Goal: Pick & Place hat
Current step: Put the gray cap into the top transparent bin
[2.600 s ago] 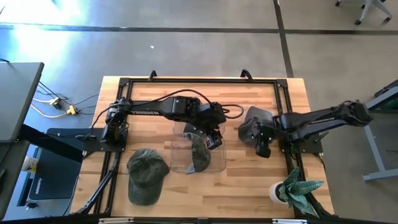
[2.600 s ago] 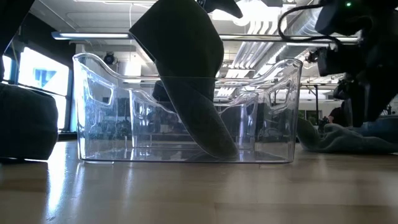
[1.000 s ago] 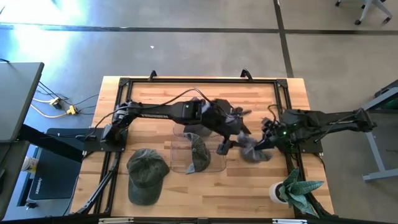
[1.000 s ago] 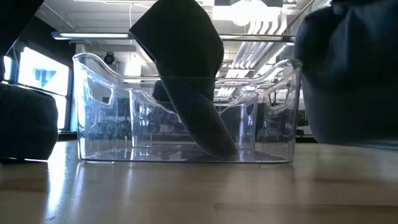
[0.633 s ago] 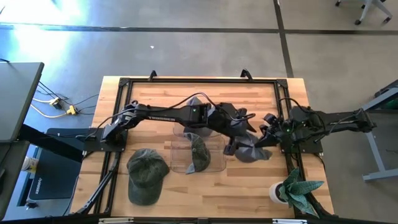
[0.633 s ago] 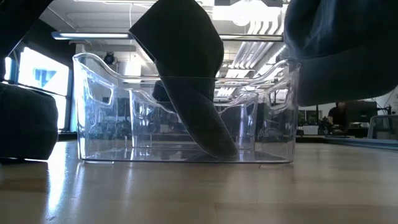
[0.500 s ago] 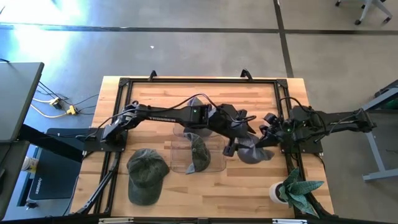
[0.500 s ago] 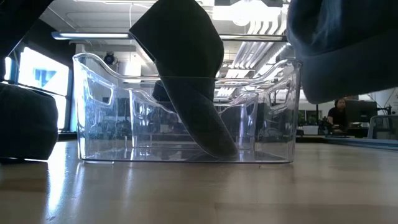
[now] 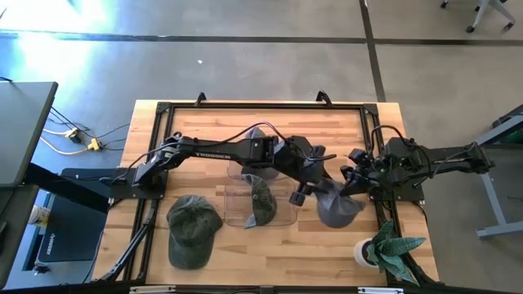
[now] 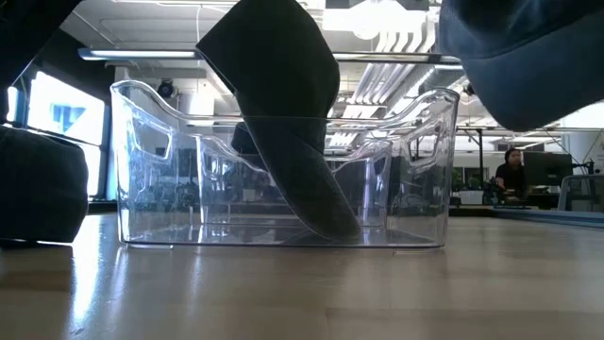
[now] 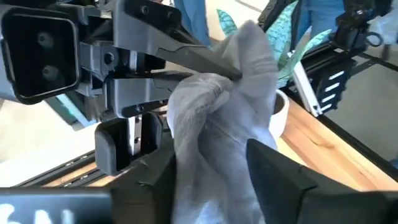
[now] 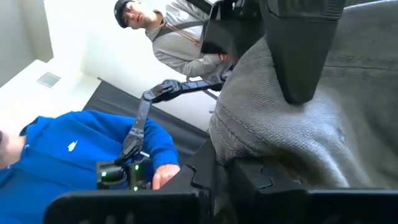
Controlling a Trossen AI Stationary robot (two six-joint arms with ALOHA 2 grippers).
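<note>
Three hats [image 9: 194, 231] [image 9: 261, 201] [image 9: 335, 206], one clear bin [image 9: 239, 206], one potted plant [image 9: 384, 247], and seemingly two people [image 12: 168, 37] [image 12: 74, 162].

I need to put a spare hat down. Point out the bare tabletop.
Free: the front strip between the green cap and the potted plant, forward of the clear bin, and the back-left boards behind the left arm. Crowded: centre-right, where both tools hold the grey hat aloft.

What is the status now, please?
Right gripper shut on grey hat, lifted beside clear bin. Left gripper fingers around same hat. One dark hat already in bin, green hat waiting on table.
</note>
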